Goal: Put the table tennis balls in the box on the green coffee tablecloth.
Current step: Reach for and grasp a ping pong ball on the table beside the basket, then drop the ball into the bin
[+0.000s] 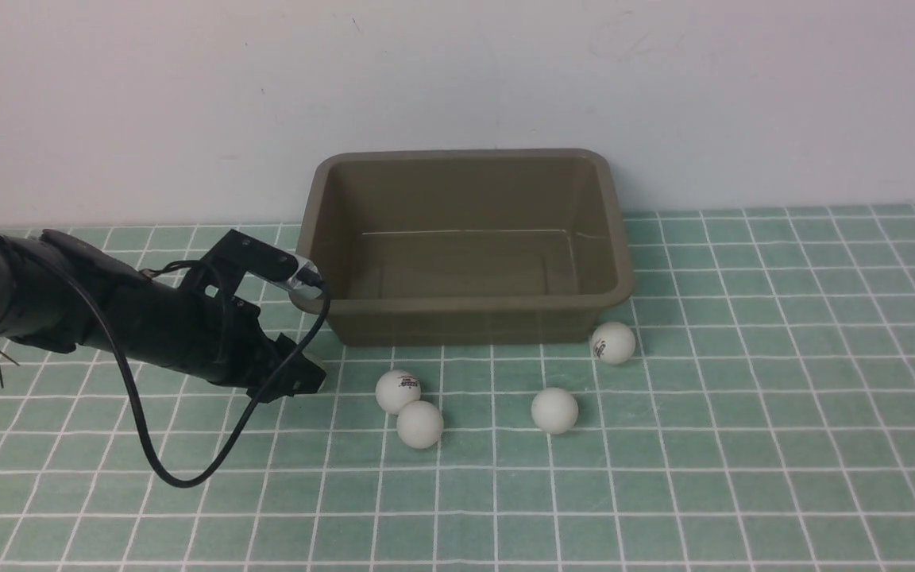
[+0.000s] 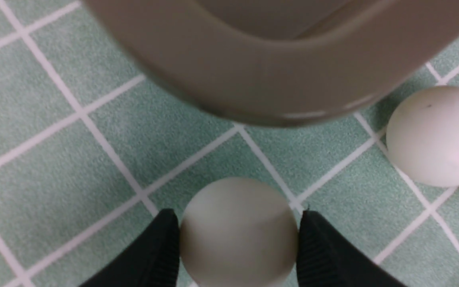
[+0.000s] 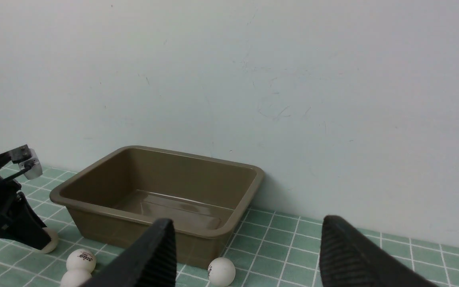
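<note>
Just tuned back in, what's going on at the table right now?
The left gripper has its fingers closed on either side of one table tennis ball, low over the green tablecloth by the near left corner of the box. The box is empty. Four other balls lie on the cloth in front of it. The right gripper is open, holding nothing.

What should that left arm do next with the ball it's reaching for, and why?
Probably lift straight up a little. The left gripper is closed on both sides of a table tennis ball that rests on the green tablecloth, right beside a corner of the empty box. Raising the ball first should let it clear the rim before it moves over the box.
</note>
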Motion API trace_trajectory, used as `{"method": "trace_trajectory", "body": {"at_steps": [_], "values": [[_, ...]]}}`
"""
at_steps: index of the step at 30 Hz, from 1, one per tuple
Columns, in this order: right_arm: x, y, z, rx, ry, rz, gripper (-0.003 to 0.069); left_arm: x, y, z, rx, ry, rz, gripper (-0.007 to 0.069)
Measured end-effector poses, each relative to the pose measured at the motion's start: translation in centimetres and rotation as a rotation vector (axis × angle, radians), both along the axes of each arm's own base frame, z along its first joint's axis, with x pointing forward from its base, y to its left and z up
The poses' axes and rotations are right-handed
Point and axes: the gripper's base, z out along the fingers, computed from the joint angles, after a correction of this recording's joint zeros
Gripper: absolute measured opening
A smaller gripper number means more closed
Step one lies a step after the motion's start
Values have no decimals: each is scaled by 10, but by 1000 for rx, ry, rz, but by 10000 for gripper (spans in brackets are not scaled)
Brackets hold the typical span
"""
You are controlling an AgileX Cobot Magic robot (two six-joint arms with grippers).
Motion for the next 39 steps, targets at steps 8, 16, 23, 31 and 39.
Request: {"method": "trace_trajectory", "body": {"at_steps": [8,16,23,31,39], "values": [[0,0,0,0,-1,-1,442,-13,10,31,26,50,30,335],[0,-1,1,-5,-8,-7,442,-25,11,85,-101,64,64,335],[0,-2,1,-17,-15,-19,442,-3,-10,129,-227,-163,-16,335],[1,-2,1,-19,-18,-22,442,37,-10,138,-267,-275,32,335],[1,-2,1,-19,-18,-22,442,75,-20,90,-249,-177,-69,335]]}}
